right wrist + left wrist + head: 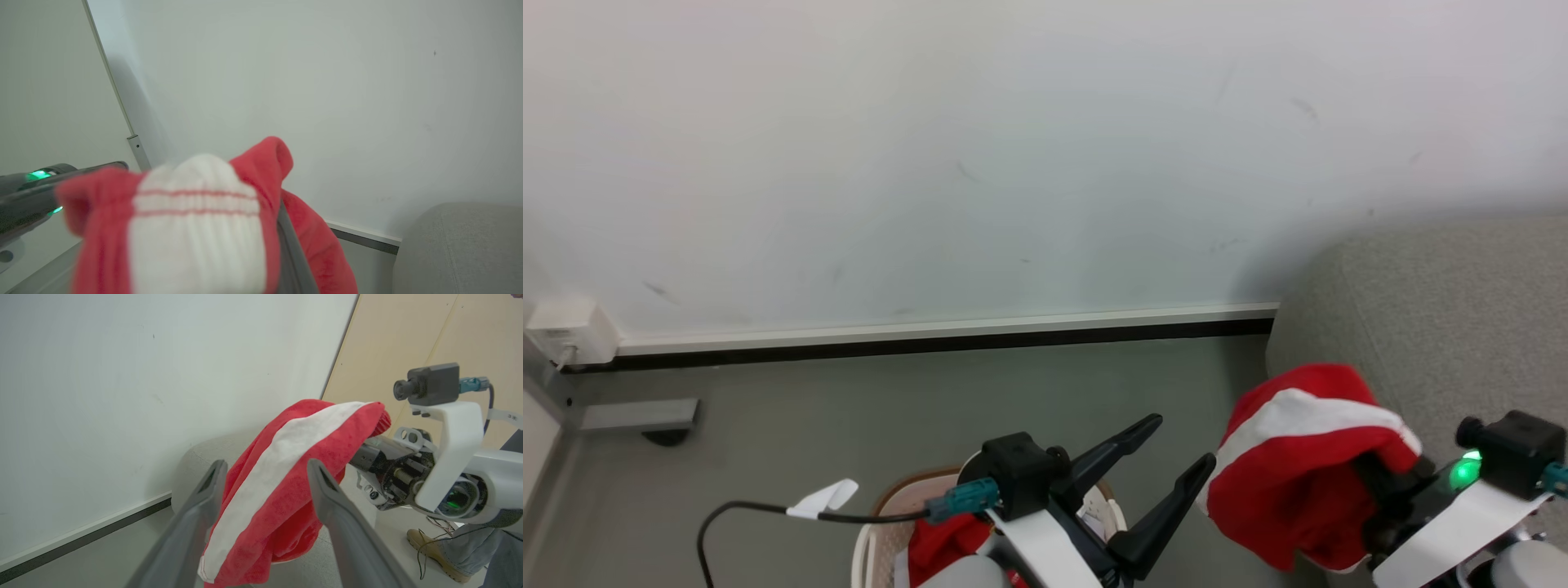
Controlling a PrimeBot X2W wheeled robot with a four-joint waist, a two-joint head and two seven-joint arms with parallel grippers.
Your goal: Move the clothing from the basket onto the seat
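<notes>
One garment (1298, 482) held, another in basket (870, 543)

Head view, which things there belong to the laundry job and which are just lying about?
Job: lifted red garment, red clothing in the basket, sofa.
Lying about: wall box, grey floor bracket.
</notes>
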